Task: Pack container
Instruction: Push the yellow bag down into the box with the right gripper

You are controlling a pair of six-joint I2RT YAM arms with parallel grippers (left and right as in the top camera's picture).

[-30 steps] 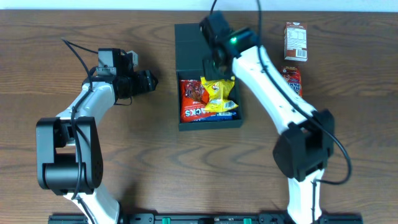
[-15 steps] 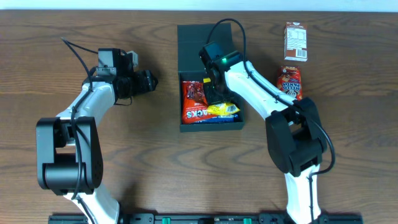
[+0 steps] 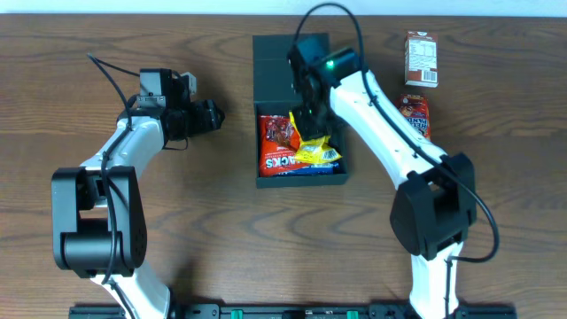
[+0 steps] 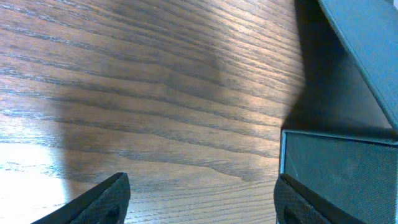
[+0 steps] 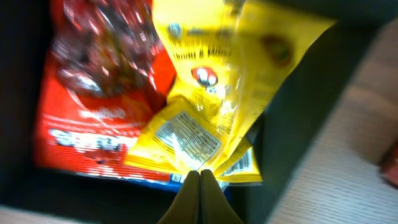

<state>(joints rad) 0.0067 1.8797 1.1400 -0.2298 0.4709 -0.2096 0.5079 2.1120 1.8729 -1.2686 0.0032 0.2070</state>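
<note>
The container [image 3: 301, 180] is a dark box in the middle of the table with its flap lid [image 3: 273, 64] open toward the far side. It holds a red packet [image 3: 276, 140], a blue packet [image 3: 301, 167] and a yellow packet [image 3: 317, 147]. My right gripper [image 3: 306, 119] is over the box, shut and empty above the yellow packet [image 5: 211, 93], with the red packet [image 5: 99, 93] beside it. My left gripper [image 3: 209, 115] is open and empty to the left of the box, and in its wrist view [image 4: 199, 199] the box wall [image 4: 342, 168] is at the right.
A brown carton [image 3: 422, 58] stands at the far right. A red snack packet [image 3: 415, 115] lies just below it, beside my right arm. Bare wooden table surrounds the box.
My right gripper went down into the box over the yellow packet, then drew back up, still shut. The left arm has not moved.
</note>
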